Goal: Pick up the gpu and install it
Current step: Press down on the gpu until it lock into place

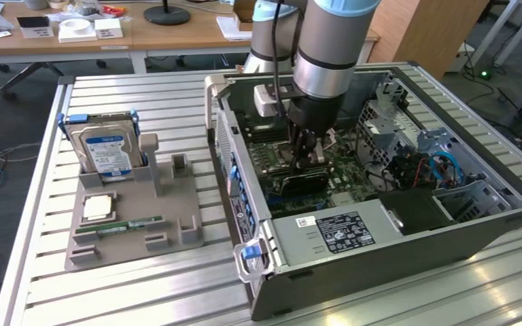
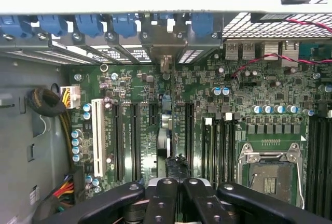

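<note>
Matt black gpu [image 1: 299,182], metal case [image 1: 478,224]

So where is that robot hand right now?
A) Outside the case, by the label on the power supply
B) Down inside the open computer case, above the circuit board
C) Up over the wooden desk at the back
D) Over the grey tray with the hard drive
B: in the exterior view the hand reaches down into the open computer case, just above the green circuit board.
</note>
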`<state>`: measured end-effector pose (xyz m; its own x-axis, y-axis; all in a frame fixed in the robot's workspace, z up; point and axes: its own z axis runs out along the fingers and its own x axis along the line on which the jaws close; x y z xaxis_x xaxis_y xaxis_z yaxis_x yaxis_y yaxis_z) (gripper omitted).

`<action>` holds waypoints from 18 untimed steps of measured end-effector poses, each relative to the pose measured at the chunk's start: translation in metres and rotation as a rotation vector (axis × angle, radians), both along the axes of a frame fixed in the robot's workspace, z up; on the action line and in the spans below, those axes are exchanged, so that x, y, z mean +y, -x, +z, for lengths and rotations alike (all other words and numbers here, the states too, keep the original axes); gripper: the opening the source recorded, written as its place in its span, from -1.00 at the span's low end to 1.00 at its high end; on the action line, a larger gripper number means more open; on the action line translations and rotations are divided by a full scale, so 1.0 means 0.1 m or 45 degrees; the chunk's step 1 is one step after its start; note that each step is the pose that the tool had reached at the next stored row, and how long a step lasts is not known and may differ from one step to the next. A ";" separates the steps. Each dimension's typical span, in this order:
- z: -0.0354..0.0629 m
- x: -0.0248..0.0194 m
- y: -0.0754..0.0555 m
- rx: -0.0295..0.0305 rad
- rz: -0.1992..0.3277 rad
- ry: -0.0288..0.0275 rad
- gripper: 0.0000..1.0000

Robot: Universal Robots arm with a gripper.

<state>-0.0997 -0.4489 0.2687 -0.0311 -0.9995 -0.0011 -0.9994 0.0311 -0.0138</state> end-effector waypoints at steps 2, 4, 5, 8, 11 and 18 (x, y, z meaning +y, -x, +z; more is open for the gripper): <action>0.021 0.000 -0.01 0.0000 0.000 -0.0001 -0.79; 0.043 0.000 -0.02 0.0004 0.000 -0.0001 -0.79; 0.053 0.000 -0.03 0.0006 0.000 -0.0001 -0.79; 0.093 0.002 -0.03 0.0007 0.000 0.0001 -0.79; 0.157 0.005 -0.03 0.0007 0.000 0.0011 -0.79; 0.330 0.008 -0.03 0.0006 0.000 0.0028 -0.79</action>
<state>-0.0963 -0.4482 0.3017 -0.0314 -0.9995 0.0011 -0.9994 0.0313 -0.0134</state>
